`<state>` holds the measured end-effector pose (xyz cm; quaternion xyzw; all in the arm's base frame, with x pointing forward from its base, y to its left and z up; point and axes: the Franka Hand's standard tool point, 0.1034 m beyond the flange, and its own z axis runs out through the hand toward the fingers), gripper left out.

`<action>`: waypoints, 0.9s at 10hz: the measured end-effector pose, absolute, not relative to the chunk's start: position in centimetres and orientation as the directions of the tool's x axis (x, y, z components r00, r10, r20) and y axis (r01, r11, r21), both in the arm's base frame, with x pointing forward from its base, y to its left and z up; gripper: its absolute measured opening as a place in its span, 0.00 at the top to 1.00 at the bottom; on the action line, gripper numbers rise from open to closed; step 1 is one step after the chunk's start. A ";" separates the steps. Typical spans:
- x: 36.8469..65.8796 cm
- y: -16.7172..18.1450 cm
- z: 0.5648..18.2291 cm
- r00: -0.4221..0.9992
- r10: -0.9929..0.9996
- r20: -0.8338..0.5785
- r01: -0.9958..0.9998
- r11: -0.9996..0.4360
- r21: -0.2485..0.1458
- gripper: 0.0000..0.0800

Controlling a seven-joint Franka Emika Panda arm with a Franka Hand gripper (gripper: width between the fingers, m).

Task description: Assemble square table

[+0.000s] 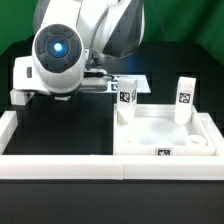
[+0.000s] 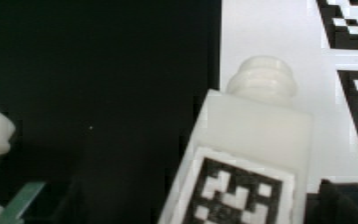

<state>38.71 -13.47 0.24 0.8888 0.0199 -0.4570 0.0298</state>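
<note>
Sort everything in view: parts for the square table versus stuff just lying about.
For the job: white tabletop; tagged leg; second tagged leg, further to the exterior view's right.
Just lying about: long white border walls; black table.

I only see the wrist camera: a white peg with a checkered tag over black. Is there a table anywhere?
Observer: Yes; the exterior view shows a white tray-like tabletop at its right.
Operator: Any legs on it?
Observer: Two stand upright at its far corners: one leg beside the arm, another leg at the exterior view's right.
Operator: Anything around it?
Observer: A long white wall runs along the front.
</note>
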 end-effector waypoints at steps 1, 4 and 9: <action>39.1 -13.3 0.2 0.586 0.012 -0.810 0.067 -0.997 0.034 0.35; 39.5 -13.2 0.3 0.592 0.016 -0.806 0.071 -0.997 0.033 0.64; 39.8 -12.9 0.4 0.595 0.021 -0.804 0.077 -0.997 0.030 0.64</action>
